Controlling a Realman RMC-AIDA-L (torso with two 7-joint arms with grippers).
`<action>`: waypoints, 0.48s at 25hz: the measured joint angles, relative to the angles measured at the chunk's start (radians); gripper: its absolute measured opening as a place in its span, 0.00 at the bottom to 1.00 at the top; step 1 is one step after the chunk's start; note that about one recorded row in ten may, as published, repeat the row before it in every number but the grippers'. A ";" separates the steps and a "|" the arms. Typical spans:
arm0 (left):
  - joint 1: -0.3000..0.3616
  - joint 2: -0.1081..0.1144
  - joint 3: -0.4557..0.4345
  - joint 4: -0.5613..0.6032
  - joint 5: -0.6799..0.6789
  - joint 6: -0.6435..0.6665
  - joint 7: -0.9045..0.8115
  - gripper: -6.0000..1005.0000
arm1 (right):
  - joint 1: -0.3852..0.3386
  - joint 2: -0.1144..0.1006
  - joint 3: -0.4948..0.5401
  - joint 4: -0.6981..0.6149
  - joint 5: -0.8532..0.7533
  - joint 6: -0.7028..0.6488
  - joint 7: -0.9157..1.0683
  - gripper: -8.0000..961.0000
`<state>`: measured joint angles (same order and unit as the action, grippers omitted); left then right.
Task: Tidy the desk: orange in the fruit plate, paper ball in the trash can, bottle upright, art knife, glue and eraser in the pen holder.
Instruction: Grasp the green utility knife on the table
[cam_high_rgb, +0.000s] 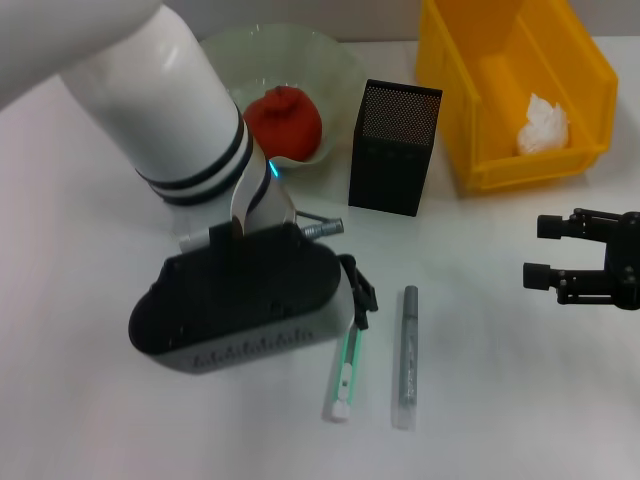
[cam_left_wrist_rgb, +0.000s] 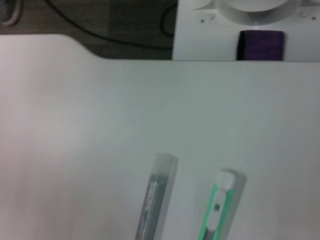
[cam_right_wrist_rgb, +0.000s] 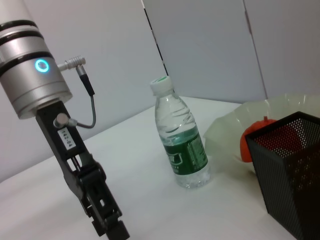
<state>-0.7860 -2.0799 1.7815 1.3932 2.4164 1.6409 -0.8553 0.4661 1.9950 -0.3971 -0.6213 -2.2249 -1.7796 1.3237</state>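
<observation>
Nearest the robot, two slim items lie side by side on the white table (cam_high_rgb: 90, 400): the green-and-white art knife (cam_high_rgb: 342, 375) and, just to its right, the grey glue stick (cam_high_rgb: 408, 356). The left gripper (cam_high_rgb: 357, 292) hangs low over the knife's far end; its fingers are apart, though the wrist housing hides most of them in the head view. Off to the right, well apart from both items, the right gripper (cam_high_rgb: 540, 250) hovers above the table with its fingers apart and nothing between them.

Farther back stands the black mesh pen holder (cam_high_rgb: 394, 147). To its left, the orange (cam_high_rgb: 284, 122) sits in the fruit plate (cam_high_rgb: 330, 70). The bottle (cam_right_wrist_rgb: 181, 145) stands upright near the plate. To the right of the pen holder, the paper ball (cam_high_rgb: 542, 124) rests inside the yellow trash can (cam_high_rgb: 470, 100).
</observation>
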 joint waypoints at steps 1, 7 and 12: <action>0.000 0.000 0.018 0.005 0.005 0.000 -0.003 0.78 | 0.000 0.000 -0.002 0.000 -0.001 -0.001 0.000 0.86; 0.004 0.000 0.128 0.058 0.034 -0.009 -0.046 0.78 | -0.003 0.002 -0.004 -0.007 -0.005 -0.008 -0.002 0.86; -0.009 0.000 0.197 0.062 0.056 -0.044 -0.083 0.77 | 0.001 0.002 -0.005 -0.008 -0.006 -0.006 -0.005 0.86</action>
<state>-0.7954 -2.0800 1.9782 1.4550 2.4727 1.5966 -0.9385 0.4668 1.9965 -0.4022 -0.6290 -2.2314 -1.7854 1.3184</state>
